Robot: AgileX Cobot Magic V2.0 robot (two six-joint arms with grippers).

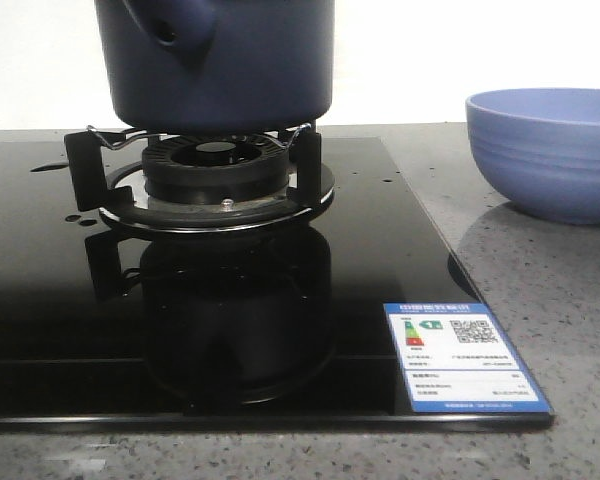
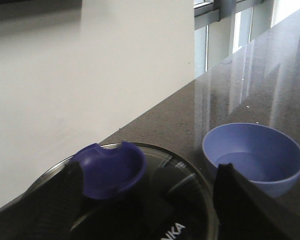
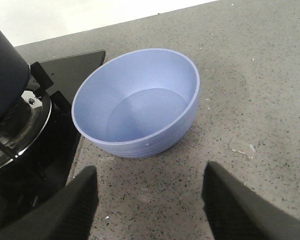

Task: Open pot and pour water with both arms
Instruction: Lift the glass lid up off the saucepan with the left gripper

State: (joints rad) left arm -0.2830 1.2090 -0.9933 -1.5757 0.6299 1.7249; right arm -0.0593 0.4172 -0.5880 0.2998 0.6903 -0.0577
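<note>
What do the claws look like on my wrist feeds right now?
Only the fingers show, in the wrist views. The left claw has two dark, near-black fingers with broad, matte surfaces tapering upward. The right claw has the same dark matte fingers. No cables or markings are visible on either, and neither arm appears in the front view.

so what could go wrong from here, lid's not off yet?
1. The left gripper sits open around the blue knob of the glass lid; an off-centre close could let the lid slip or tilt.
2. The pot rests on thin burner supports; a sideways pull could shift it.
3. The bowl stands loose on the counter beside the hob; the open right gripper hovering nearby could knock it.
</note>
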